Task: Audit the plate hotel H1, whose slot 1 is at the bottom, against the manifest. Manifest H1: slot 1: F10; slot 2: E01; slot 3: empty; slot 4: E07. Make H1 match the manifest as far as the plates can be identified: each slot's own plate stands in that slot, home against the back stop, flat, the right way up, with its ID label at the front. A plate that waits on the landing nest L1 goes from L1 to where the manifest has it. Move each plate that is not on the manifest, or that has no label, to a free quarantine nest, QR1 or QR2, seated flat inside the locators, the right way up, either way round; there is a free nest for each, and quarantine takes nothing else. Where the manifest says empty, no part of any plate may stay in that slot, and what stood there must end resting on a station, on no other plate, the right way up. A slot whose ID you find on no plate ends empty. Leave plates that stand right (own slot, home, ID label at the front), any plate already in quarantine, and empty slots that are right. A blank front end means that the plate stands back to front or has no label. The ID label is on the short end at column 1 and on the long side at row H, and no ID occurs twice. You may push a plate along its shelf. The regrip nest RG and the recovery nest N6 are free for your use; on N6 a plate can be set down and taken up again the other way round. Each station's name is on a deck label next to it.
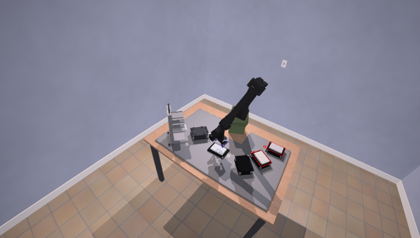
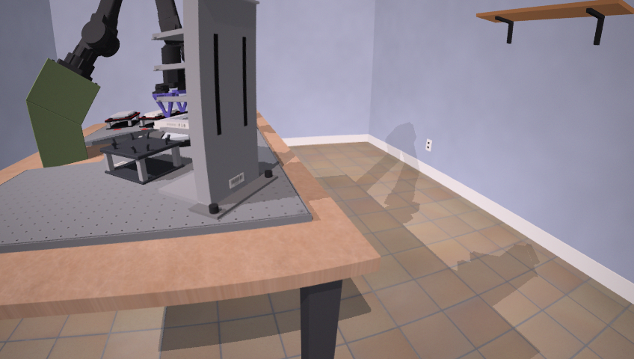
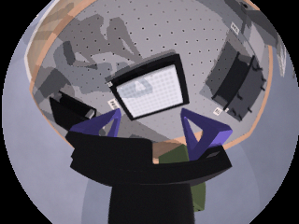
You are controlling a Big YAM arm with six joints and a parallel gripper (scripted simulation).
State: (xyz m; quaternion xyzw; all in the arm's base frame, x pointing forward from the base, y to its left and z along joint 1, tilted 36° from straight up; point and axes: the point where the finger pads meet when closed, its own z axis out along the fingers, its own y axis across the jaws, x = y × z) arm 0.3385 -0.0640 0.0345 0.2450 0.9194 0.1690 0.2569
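A white well plate (image 1: 218, 149) (image 3: 152, 90) lies flat on a black nest in the middle of the deck. It also shows in the exterior view (image 2: 174, 120), partly hidden behind the hotel. My gripper (image 1: 223, 143) (image 2: 170, 105) (image 3: 150, 111) is open and empty. It hovers just above the plate's near edge, with its purple fingers apart and not touching the plate. The grey plate hotel H1 (image 1: 177, 127) (image 2: 222, 102) stands at the deck's left end. Its shelves are too small to read, and the exterior view shows only its back.
Two red-rimmed nests each hold a white plate (image 1: 261, 157) (image 1: 276, 148) at the right. An empty black nest (image 1: 243, 164) lies in front of them. A raised black nest with pins (image 1: 199, 132) (image 2: 137, 153) (image 3: 234, 81) stands beside the hotel. The arm's green base (image 1: 239, 121) is behind.
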